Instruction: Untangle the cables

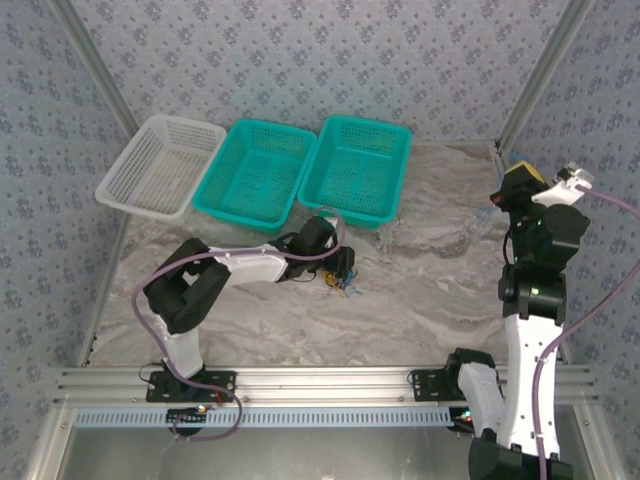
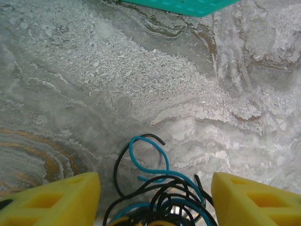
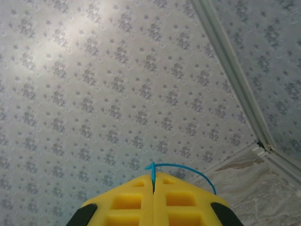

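1. Your left tool (image 2: 153, 183) stands wide open over the surface (image 2: 141, 84), yellow fingers (image 2: 51, 200) either side of the cables (image 2: 157, 173), a black, blue and orange-yellow knot lying just in front of the rightmost teal basket (image 1: 357, 166).
2. Your right tool (image 3: 154, 178), held high well to that basket's right, is pinched closed on one blue strand (image 3: 188, 168), which arcs off beside its fingertips.

Nothing legible at the moment: no lettering, label, brand mark, number or sign can be read in any view.
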